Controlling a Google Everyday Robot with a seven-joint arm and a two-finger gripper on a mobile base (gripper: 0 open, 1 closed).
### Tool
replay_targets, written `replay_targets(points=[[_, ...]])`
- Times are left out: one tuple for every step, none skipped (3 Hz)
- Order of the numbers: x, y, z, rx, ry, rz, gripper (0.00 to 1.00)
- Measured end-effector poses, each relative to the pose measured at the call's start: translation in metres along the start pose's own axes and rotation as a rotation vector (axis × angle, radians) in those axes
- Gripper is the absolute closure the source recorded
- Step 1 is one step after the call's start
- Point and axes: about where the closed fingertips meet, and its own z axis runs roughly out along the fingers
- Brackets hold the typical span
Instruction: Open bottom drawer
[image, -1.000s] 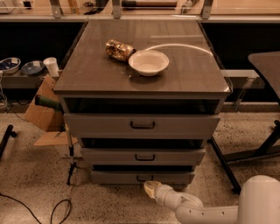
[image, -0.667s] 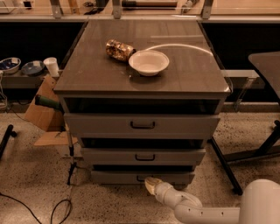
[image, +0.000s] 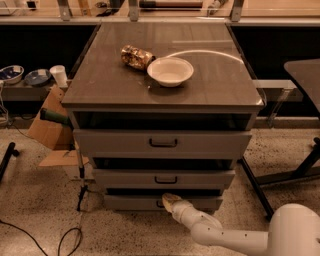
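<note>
The bottom drawer (image: 135, 202) is the lowest grey front of the cabinet, near the floor. Its small dark handle is mostly hidden behind my gripper (image: 169, 200), which sits right at the drawer's centre. My white arm (image: 230, 237) reaches in from the lower right. The middle drawer (image: 165, 179) and the top drawer (image: 162, 143) sit above it, each with a dark bar handle showing.
On the cabinet top (image: 100, 80) stand a white bowl (image: 170, 71) and a crumpled snack bag (image: 136, 56). A cardboard box (image: 47, 127) and a cable (image: 70, 235) lie to the left. A black table leg (image: 257, 187) stands at the right.
My gripper has moved up and slightly left from just in front of the bottom drawer to its handle. The drawer front has not visibly moved.
</note>
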Motion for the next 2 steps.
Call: replay_targets(points=[[-0.010, 0.000, 0.023, 0.009, 0.017, -0.009, 1.00], [-0.019, 0.003, 0.049, 0.022, 0.041, -0.014, 1.00]])
